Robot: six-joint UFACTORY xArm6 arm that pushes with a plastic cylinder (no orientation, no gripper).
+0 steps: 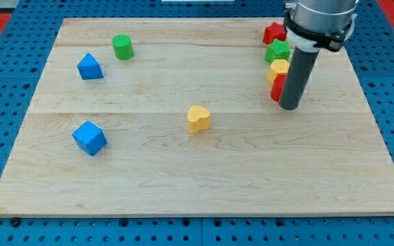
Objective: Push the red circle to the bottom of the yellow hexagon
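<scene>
Since the red circle (276, 89) already sits touching the view's left side of my tip (289, 107) and directly under the yellow hexagon (278, 70), the step in hand looks like a fine adjustment, not a long shove. To do it well I judge the push should be short and slow, keeping the red block tucked beneath the yellow one without knocking the column above it: a green block (277, 51) and a red star-like block (274, 33) stack up toward the view's top, just left of the rod. A sideways nudge risks scattering them.

No claw exists on this rig, so nothing is spread or pinching; the end is a plain dark rod. It hangs nearly upright from the grey wrist at the view's top right, its lower end on the wooden board (252, 178), partly hiding the red circle.

Well off to the left of my tip lie a yellow heart-shaped block (198, 119), a green cylinder (122, 47) and two blue blocks (89, 67) (89, 138).
</scene>
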